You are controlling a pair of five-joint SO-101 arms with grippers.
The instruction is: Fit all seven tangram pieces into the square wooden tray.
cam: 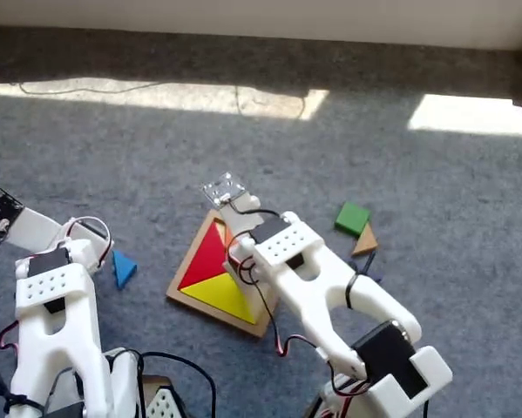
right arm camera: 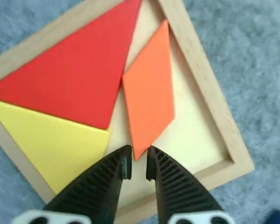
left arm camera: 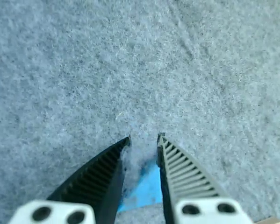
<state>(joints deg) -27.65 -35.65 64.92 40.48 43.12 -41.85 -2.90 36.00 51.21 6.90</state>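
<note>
The square wooden tray [cam: 199,307] [right arm camera: 210,88] lies mid-table and holds a red triangle [cam: 206,255] [right arm camera: 69,79], a yellow triangle [cam: 223,296] [right arm camera: 55,140] and an orange parallelogram [right arm camera: 151,98] lying flat. My right gripper [right arm camera: 139,151] hovers over the tray, narrowly open, with the parallelogram's near corner between its tips. A small blue triangle [cam: 124,268] [left arm camera: 147,186] lies on the carpet left of the tray. My left gripper [left arm camera: 143,139] is nearly shut with that triangle near its fingers. A green square [cam: 352,218] and a tan triangle [cam: 365,241] lie right of the tray.
A dark blue piece [cam: 371,275] peeks out from beside the right arm. Grey carpet covers the whole work area, with sunlit patches and a thin cable [cam: 86,88] at the far side. Cables trail near both arm bases.
</note>
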